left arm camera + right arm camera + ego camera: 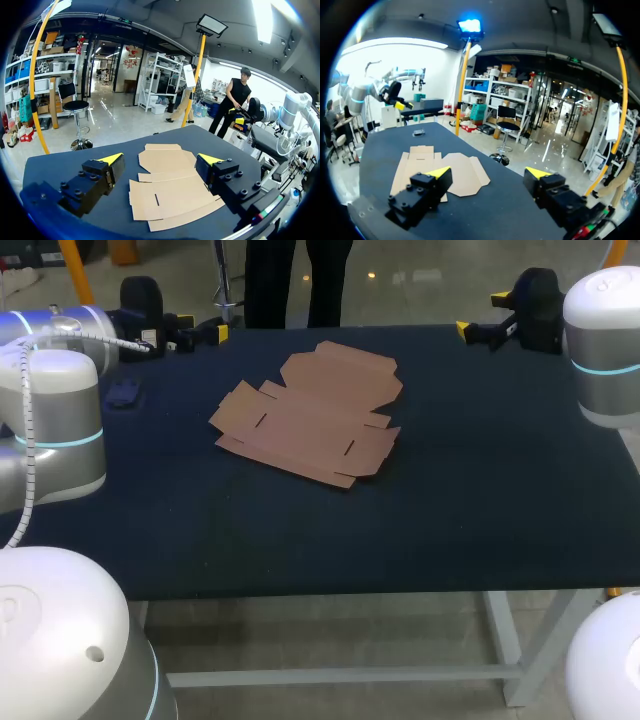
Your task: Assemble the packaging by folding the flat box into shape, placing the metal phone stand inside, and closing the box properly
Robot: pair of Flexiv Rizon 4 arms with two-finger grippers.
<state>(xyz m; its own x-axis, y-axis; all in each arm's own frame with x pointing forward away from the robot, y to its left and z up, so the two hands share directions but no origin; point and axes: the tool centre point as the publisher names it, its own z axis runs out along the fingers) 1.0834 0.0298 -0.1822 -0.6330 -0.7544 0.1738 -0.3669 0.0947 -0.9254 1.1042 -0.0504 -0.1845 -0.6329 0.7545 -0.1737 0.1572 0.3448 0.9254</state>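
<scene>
The flat box (pixel 310 415), a thin brown cardboard sheet with cut flaps and slots, lies unfolded mid-tabletop (pixel 480 490) on a dark matte cover, with nothing on or against it. A small dark item (pixel 125 392), too small to make out, sits well apart to its left. The left end effector (pixel 200 335) and right end effector (pixel 482 315) hang over the far corners, both spread wide and holding nothing.

Table (pixel 480 500); flat box (pixel 315 415); dark object (pixel 125 392)
</scene>
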